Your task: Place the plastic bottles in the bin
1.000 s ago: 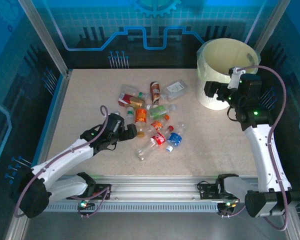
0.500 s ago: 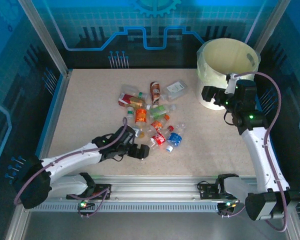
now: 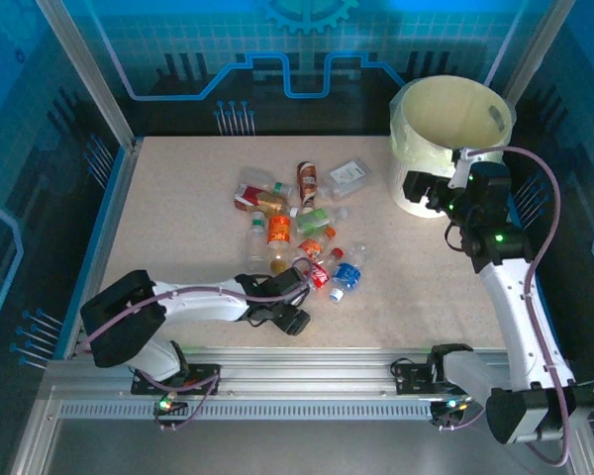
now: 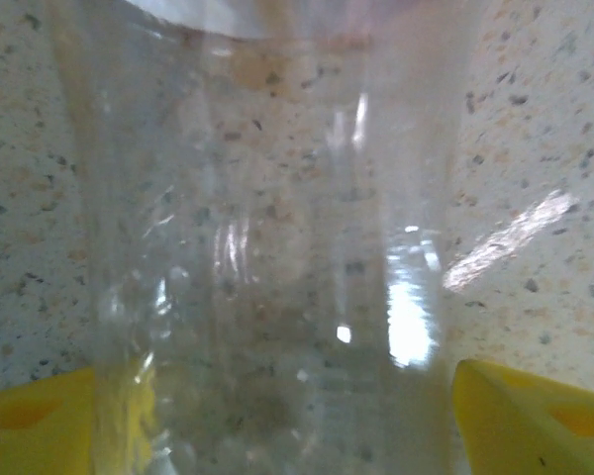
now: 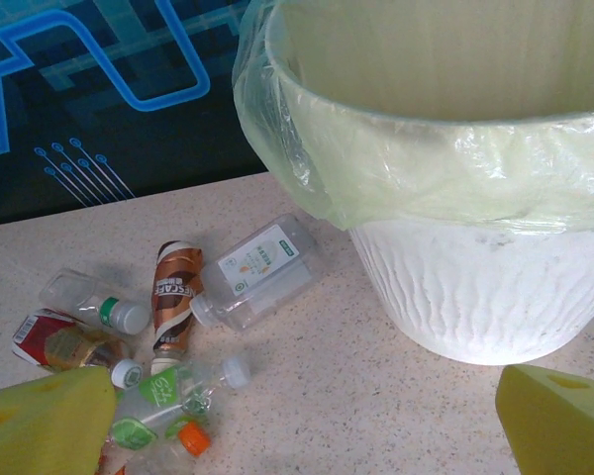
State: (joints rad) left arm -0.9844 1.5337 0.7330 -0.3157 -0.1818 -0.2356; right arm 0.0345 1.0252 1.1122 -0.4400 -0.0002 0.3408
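Your left gripper [image 4: 297, 416] is straddling a clear bottle [image 4: 267, 198], grip impossible to tell; your right gripper [image 5: 307, 416] is hovering wide open beside the bin [image 5: 475, 287].

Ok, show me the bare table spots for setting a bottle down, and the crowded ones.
Bare table between the left wall and the plastic bottles; a strip between them and the bin; the near-right corner beside the right arm. Crowded: the bottle cluster mid-table.
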